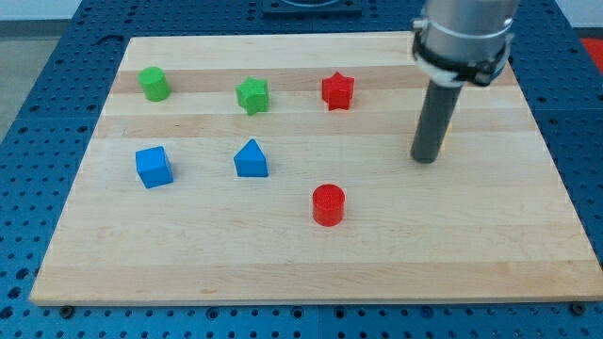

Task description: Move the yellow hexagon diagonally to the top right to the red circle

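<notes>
My tip (426, 158) rests on the board at the view's right, up and to the right of the red circle (329, 204), with a clear gap between them. The red circle is a short red cylinder at the lower middle of the board. The yellow hexagon is almost wholly hidden behind the rod; only a thin yellow sliver (447, 129) shows at the rod's right edge, so its shape cannot be made out.
A green cylinder (154, 84), a green star (252, 95) and a red star (337, 91) stand in a row near the top. A blue cube (154, 167) and a blue triangular block (251, 159) sit at the middle left. The wooden board (490, 254) lies on a blue perforated table.
</notes>
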{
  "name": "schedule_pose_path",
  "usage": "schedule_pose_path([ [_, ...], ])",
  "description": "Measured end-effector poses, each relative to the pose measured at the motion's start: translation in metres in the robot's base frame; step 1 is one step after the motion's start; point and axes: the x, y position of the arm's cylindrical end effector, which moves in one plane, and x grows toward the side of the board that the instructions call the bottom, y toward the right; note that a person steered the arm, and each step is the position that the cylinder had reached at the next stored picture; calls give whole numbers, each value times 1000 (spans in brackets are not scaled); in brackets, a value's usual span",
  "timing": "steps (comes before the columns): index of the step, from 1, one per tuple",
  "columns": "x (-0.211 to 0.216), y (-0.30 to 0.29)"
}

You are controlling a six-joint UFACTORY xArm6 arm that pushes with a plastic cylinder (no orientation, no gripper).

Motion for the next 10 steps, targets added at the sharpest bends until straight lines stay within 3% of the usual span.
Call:
schedule_pose_path([
  [2, -80, 66],
  [5, -67, 16],
  [8, -83, 42],
  [9, -68, 3],
  [10, -81, -17],
])
